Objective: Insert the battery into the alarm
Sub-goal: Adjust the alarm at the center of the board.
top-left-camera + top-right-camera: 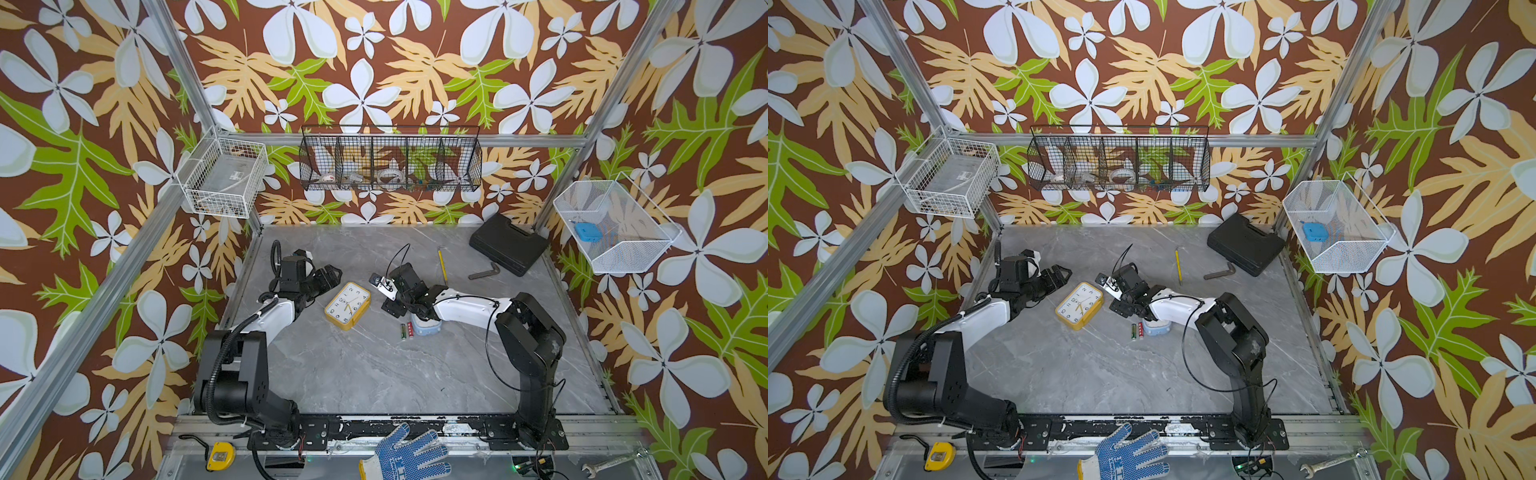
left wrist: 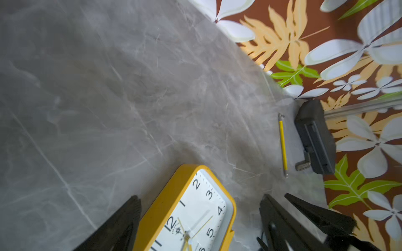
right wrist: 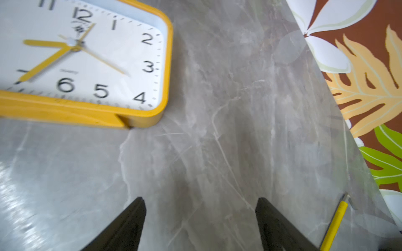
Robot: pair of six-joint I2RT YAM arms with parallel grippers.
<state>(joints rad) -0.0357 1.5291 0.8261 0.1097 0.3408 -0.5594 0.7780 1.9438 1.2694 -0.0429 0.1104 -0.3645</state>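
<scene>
— While both arms lean low over the grey marble table (image 1: 374, 374), where does the yellow alarm clock (image 1: 347, 305) lie?

— It lies flat on the table, face up, between the two grippers.

— And the batteries?

— I see two. The green battery (image 1: 402, 331) and the red battery (image 1: 409, 330) lie side by side on the table. They are apart from the clock, nearer to the front edge, just beside a pale blue and white thing (image 1: 426, 329) that the right arm partly hides.

— How is the left gripper (image 2: 200, 196)?

— Its jaws are spread wide and hold nothing. In the left wrist view a corner of the clock shows between the fingers. They do not touch it.

— And the right gripper (image 3: 200, 198)?

— It is also spread wide and empty, with bare table between the fingers. The clock is on one side of it, a thin yellow tool (image 3: 332, 226) on the other.
</scene>
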